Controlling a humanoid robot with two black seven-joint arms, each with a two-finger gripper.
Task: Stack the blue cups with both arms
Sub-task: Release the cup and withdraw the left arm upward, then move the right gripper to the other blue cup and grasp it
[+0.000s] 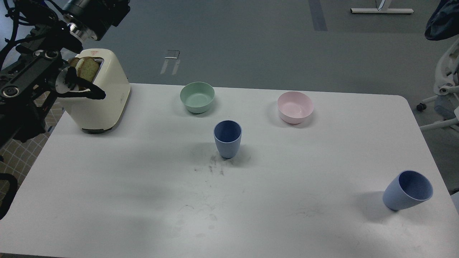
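One blue cup (227,139) stands upright at the middle of the white table (143,200), nothing touching it. The second blue cup (407,190) stands near the table's right edge and looks tilted toward me, its dark inside showing. My left arm (43,61) is raised at the upper left, over the toaster, and runs out past the top edge. Its gripper is partly out of view. My right arm and its gripper are out of view.
A cream toaster (104,96) with bread slices (86,68) stands at the back left. A mint-green bowl (197,96) and a pink bowl (295,106) sit along the back. An office chair (444,96) stands off the table's right side.
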